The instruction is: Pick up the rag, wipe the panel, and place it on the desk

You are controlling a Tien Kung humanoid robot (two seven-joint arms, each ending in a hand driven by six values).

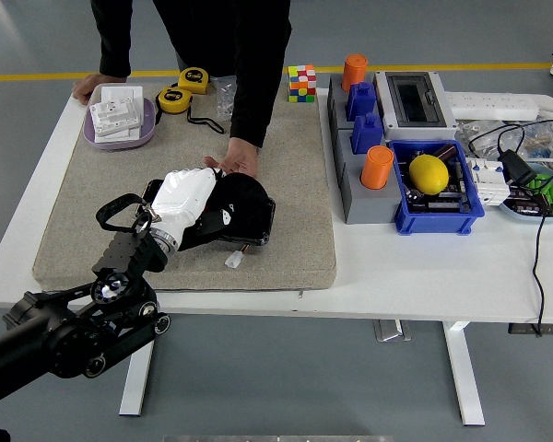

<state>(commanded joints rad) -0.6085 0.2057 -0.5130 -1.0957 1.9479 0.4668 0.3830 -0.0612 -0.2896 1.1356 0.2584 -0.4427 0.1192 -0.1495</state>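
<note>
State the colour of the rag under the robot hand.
Black. The rag shows best in the head view, the only one.

The left arm reaches up from the lower left corner over the worktop's near edge. Its white left hand lies palm down on the black rag, fingers curled over the cloth.

A lemon lies in the blue bin, beside orange cups
</note>
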